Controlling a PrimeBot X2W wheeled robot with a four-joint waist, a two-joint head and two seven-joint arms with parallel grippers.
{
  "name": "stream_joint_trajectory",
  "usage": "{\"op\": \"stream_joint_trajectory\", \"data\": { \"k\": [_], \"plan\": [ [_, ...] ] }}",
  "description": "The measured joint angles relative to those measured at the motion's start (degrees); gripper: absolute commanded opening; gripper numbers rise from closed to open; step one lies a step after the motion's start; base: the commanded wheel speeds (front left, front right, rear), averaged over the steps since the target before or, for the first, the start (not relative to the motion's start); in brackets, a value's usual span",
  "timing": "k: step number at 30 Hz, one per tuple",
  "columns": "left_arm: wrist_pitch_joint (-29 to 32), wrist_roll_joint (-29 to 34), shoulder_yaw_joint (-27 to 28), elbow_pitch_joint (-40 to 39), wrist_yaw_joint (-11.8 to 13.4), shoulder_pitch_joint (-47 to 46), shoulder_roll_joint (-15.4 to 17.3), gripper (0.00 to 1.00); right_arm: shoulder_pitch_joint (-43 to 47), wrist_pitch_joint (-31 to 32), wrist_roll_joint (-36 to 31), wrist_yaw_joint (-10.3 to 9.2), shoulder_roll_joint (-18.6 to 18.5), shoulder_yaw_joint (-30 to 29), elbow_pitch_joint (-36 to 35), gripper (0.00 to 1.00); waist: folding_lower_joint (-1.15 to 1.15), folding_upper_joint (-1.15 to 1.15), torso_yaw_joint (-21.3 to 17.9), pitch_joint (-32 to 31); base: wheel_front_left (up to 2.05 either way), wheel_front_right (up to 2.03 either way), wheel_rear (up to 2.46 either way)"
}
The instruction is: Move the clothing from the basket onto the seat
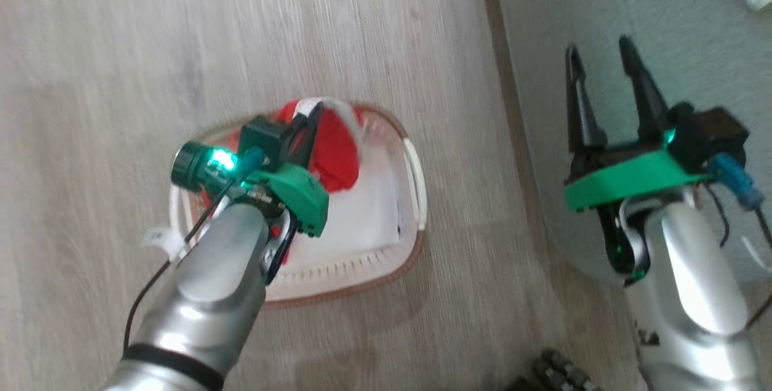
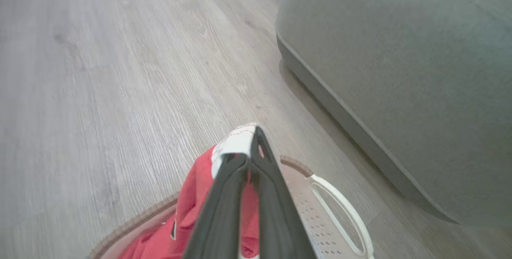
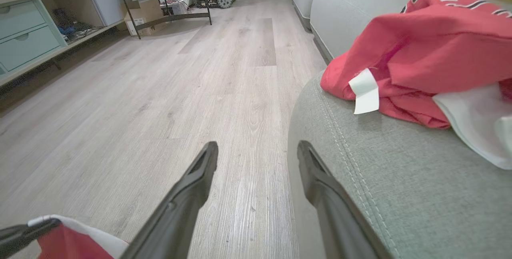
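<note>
Clamping the white hem of the red garment (image 2: 192,195), the left hand (image 2: 251,149) seems set to lift it from the basket (image 1: 362,285); the right hand (image 1: 600,56) idles open at the edge of the seat (image 3: 400,179).

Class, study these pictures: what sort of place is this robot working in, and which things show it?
Probably a living room: a grey-green sofa, a wood-plank floor, a low sideboard with drawers and a laundry basket on the floor.

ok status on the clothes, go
Left tool shut on red garment in basket. Right tool open, empty. Other garment on seat. No obstacle seen.
</note>
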Motion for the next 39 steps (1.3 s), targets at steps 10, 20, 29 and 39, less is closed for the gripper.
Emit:
{"op": "stream_joint_trajectory", "data": {
  "k": [10,20,29,39],
  "plan": [
    [0.0,0.1,2.7,-8.3,-0.4,5.4,0.8,0.0,6.7,0.0,-1.1,0.0,0.0,-1.1,3.8,1.0,0.0,0.0,1.0,-12.8,0.0,0.0,0.0],
    [0.0,0.1,4.3,-11.8,-0.6,7.2,1.7,0.0,13.8,0.0,-2.0,0.0,0.0,-1.4,6.5,1.0,0.0,0.0,2.0,-27.7,0.0,0.0,0.0],
    [2.8,-0.5,3.1,-12.8,-1.9,2.4,1.1,0.0,14.6,0.0,-2.6,0.0,0.0,-0.6,7.3,1.0,-0.01,0.0,3.8,-34.0,0.0,0.0,0.0],
    [4.8,-1.3,-0.9,-13.3,-2.6,-1.8,-0.8,0.0,12.3,0.0,-3.0,0.0,0.0,6.5,9.9,1.0,0.0,0.0,6.6,-36.6,0.0,0.0,0.0]
  ]
}}
